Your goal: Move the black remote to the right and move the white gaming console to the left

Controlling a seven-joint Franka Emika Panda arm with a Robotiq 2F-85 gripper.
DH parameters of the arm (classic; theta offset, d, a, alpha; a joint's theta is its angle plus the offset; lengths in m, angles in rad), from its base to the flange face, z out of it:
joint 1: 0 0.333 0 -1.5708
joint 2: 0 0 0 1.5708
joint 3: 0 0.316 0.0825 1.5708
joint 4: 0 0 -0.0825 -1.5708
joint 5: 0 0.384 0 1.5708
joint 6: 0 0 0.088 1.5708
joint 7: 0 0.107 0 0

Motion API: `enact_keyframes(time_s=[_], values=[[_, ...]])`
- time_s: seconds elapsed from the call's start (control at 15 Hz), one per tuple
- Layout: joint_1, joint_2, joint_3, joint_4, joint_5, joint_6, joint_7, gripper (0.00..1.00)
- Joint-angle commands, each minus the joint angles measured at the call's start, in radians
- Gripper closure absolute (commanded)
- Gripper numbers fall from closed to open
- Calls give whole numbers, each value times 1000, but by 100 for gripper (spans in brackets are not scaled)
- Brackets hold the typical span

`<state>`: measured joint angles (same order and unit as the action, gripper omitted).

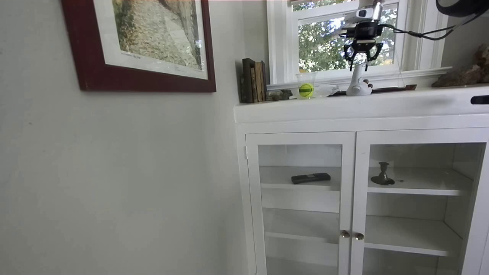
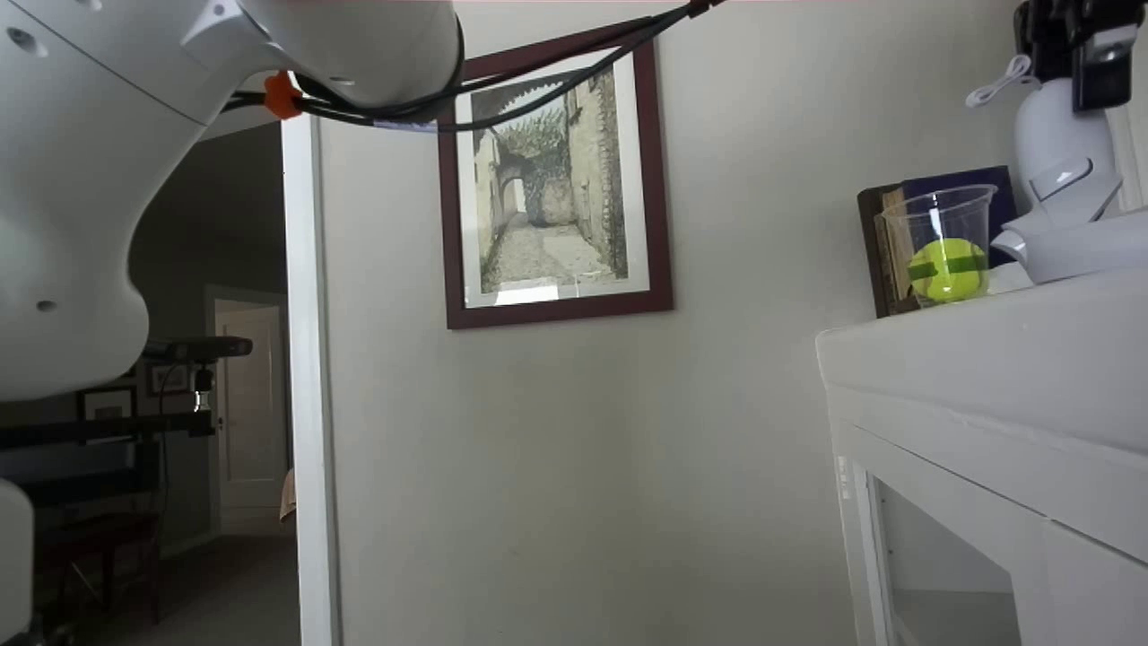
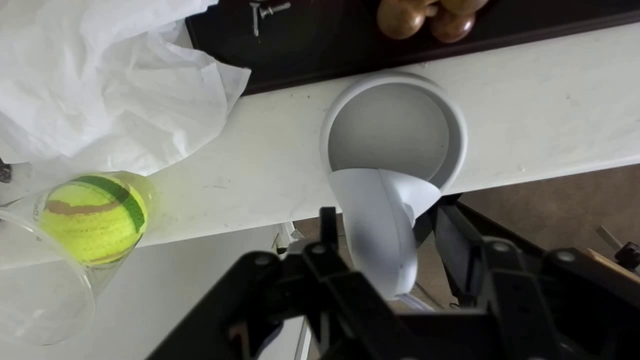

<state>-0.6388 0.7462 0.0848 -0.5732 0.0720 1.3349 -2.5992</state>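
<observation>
A white controller-like device, the gaming console, stands upright on the white ledge, in both exterior views (image 1: 358,83) (image 2: 1063,152). In the wrist view its handle (image 3: 375,225) points toward the camera, above a round ring base. My gripper (image 3: 385,232) is open, with one finger on each side of the handle and gaps showing on both sides. In both exterior views the gripper (image 1: 359,67) (image 2: 1076,67) points down over the handle's top. A black remote-like thing (image 1: 310,178) lies on a cabinet shelf behind the glass door. A white cord (image 2: 1000,82) hangs at the handle's top.
A clear cup (image 1: 306,81) with a yellow-green tennis ball (image 3: 95,220) stands on the ledge, beside crumpled white paper (image 3: 115,90). Books (image 1: 254,81) stand at the wall. A dark tray (image 3: 310,45) with wooden balls (image 3: 400,17) lies behind the device. A black oblong (image 1: 479,100) shows at the ledge.
</observation>
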Motion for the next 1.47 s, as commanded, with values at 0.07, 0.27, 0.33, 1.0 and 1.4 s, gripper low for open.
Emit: enact_keyframes(time_s=[0.07,0.27,0.33,1.0,1.4], values=[[-3,6,-2,27,-5,15,-15,6],[-6,-22,-4,24,-2,-41,14,0],[-3,-40,-10,21,-3,-75,50,0],[13,-190,-49,40,9,-268,581,0],[24,-206,-44,31,2,-247,775,0]])
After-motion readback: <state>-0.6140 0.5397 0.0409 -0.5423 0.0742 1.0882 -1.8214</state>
